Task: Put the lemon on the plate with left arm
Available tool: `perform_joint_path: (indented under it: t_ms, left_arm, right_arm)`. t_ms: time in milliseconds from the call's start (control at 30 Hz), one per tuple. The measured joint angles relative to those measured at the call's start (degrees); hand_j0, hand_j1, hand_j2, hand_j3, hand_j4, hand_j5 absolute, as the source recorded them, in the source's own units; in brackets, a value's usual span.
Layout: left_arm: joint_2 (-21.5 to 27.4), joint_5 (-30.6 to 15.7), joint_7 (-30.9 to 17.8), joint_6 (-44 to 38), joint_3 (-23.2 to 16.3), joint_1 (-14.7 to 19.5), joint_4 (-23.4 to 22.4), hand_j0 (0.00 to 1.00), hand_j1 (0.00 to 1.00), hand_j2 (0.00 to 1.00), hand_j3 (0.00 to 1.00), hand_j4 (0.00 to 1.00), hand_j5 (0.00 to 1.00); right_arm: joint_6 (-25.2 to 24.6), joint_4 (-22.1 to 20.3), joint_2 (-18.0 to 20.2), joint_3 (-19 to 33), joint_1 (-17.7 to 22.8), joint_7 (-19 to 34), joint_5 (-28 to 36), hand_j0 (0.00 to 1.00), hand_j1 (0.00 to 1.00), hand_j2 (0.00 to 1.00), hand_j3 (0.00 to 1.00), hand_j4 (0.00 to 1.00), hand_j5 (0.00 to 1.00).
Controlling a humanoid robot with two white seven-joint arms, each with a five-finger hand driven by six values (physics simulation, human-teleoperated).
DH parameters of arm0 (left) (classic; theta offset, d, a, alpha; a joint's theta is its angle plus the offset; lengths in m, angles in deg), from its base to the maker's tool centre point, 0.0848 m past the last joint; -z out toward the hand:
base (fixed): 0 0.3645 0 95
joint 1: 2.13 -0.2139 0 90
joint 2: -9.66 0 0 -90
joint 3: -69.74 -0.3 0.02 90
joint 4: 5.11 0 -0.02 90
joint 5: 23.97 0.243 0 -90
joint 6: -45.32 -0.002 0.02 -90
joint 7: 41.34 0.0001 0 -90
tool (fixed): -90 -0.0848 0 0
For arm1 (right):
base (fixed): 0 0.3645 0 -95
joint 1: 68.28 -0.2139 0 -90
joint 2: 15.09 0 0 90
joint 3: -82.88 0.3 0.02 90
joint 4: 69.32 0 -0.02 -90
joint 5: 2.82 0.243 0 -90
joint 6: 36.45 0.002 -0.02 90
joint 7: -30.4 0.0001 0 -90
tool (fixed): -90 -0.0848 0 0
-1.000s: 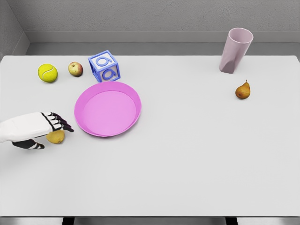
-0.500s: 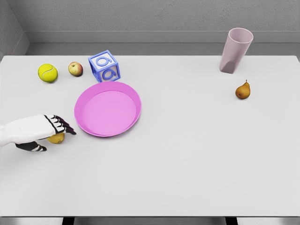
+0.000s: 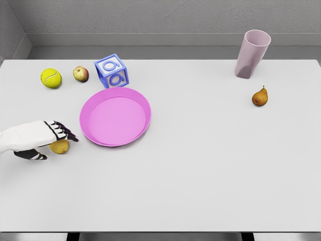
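Note:
The lemon (image 3: 60, 147) lies on the white table, left of the pink plate (image 3: 115, 116) and a short gap from its rim. My left hand (image 3: 58, 145) comes in from the left edge and lies over the lemon's top. Its dark-tipped fingers (image 3: 64, 131) stretch toward the plate, and the thumb (image 3: 33, 155) sits low on the near left side. The fingers look spread around the lemon rather than closed on it, and the lemon rests on the table. The hand hides the lemon's upper left part. The right arm is out of sight.
Behind the plate stand a blue letter block (image 3: 112, 71), a small apple (image 3: 80, 74) and a tennis ball (image 3: 51, 78). A pale pink cup (image 3: 252, 53) and a pear (image 3: 260, 96) are far right. The table's left edge is close to the hand.
The left hand slid slightly right toward the plate, then back left to about where it began. The lemon has stayed in place on the table.

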State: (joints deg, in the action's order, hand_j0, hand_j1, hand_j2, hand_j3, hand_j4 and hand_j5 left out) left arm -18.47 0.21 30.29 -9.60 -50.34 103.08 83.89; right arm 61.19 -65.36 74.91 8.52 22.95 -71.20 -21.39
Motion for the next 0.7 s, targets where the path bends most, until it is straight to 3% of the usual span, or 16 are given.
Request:
perform_joint_path:
  t_ms: [200,500,700]
  left_arm:
    - [-0.07,0.05,-0.14,0.0,0.05,0.0,-0.16,0.77,0.77,0.77,0.77,0.77,0.77]
    - [-0.13,1.12,-0.12,0.0,-0.18,0.0,-0.15,0.75,0.75,0.75,0.75,0.75,0.75]
    - [-0.16,1.51,-0.1,-0.02,-0.19,0.0,-0.12,0.65,0.65,0.65,0.65,0.65,0.65]
  right_arm:
    - [0.0,0.0,0.0,0.01,0.0,0.0,0.0,1.0,1.0,1.0,1.0,1.0,1.0]
    - [0.0,0.0,0.0,0.0,0.0,0.0,0.0,1.0,1.0,1.0,1.0,1.0,1.0]
    - [0.0,0.0,0.0,0.0,0.0,0.0,0.0,1.0,1.0,1.0,1.0,1.0,1.0]
